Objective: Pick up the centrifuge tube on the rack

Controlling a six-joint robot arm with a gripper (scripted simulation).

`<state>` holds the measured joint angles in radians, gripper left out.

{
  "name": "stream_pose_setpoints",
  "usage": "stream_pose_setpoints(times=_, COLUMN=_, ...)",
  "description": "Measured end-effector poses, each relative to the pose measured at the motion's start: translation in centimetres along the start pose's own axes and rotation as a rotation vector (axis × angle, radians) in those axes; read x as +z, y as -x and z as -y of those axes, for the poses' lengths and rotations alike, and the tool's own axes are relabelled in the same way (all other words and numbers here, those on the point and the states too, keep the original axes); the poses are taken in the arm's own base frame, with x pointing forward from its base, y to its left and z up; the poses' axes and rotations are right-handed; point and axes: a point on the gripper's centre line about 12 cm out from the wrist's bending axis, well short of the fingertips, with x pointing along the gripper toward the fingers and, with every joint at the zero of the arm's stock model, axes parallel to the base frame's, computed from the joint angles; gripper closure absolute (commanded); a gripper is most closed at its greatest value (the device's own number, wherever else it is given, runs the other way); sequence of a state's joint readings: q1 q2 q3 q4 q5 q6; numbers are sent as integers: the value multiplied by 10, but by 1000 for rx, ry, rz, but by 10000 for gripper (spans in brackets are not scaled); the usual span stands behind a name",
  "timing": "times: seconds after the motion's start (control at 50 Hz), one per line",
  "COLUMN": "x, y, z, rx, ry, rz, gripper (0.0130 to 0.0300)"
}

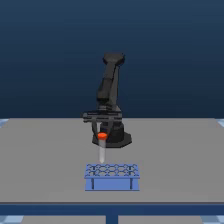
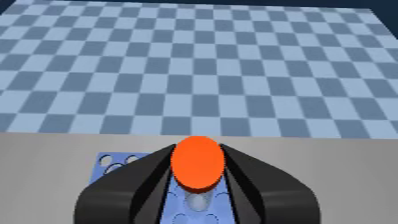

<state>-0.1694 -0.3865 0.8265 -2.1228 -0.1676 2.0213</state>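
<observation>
The centrifuge tube (image 1: 102,149), whitish with an orange-red cap, hangs upright above the light-blue rack (image 1: 112,177), its tip clear of the rack's top grid. My gripper (image 1: 102,137) is shut on the tube just under the cap. In the wrist view the orange cap (image 2: 197,163) sits between the two black fingers (image 2: 133,186), with the tube body (image 2: 197,202) and the rack's holes (image 2: 114,162) visible below it.
The rack stands on a grey table (image 1: 45,160) near its front edge. The arm's black base (image 1: 120,137) sits behind the rack. A blue-checked floor (image 2: 195,65) lies beyond the table edge.
</observation>
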Motion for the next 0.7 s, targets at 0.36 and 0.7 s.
stream_pose_setpoints(times=0.36, x=11, y=6, z=0, rx=-1, ry=-6, rz=2, gripper=300)
stream_pose_setpoints(times=0.7, x=18, y=10, z=0, rx=0, ry=-13, rz=1, gripper=300)
